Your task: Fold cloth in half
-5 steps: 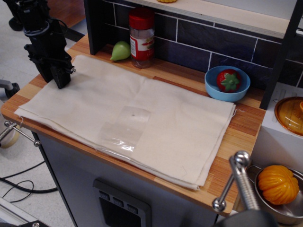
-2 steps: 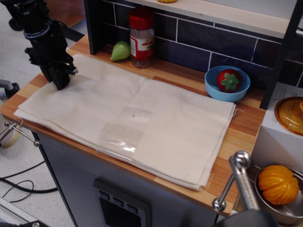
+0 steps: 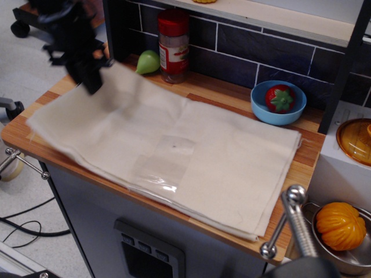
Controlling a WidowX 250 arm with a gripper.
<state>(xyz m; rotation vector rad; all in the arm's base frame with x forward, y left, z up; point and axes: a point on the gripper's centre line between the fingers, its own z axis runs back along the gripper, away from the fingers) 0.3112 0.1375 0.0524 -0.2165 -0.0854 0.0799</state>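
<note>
Now the gripper [image 3: 91, 87] sits higher and further toward the back-left corner of the worktop [image 3: 301, 168] than a moment ago, and it is motion-blurred. The cloth [image 3: 174, 150] has come up with it: its back-left corner is lifted off the wood and the left part of the sheet slopes up toward the arm, where before it lay flat. The whole sheet has also slid a little to the right, its right edge now nearer the right edge of the worktop. The jaws look pinched on the cloth's left edge, between its corners, though blur hides the contact itself; the fabric following the arm supports that reading.

The rest of the cloth lies spread across the middle of the worktop, front edge overhanging slightly, clear patch [image 3: 159, 165] near its middle.

Judgement: grasp done, lift begun, fold barely started. Next the left edge likely has to be carried across to the right edge. Risk: only the middle of the left edge is held, so the front-left corner may drag and skew the fold.

Jar [image 3: 173, 46], pear [image 3: 148, 62] and bowl [image 3: 279, 102] along the back edge are unmoved.
</note>
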